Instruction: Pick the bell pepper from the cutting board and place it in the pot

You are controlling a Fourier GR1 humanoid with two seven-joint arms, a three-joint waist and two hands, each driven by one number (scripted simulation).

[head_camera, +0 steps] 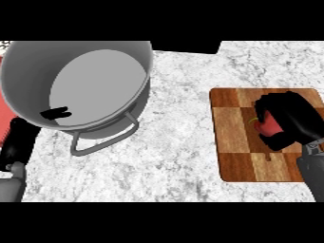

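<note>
The right hand (294, 118) is curled round the pepper (268, 127) at the board (234, 142), well right of the pot (31, 80), so the grasp looks made while lift, carry and release remain; the left hand (15, 144) rests straight-fingered just below the pot.

One pot (18, 83), one board (238, 159), one pepper (268, 127)

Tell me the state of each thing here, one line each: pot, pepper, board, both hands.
pot: upright, uncovered, no pepper inside.
bell pepper: over the cutting board, mostly hidden by the right hand.
cutting board: flat on the counter.
right hand: fingers curled round the bell pepper.
left hand: open, resting at lower left near the pot.
</note>
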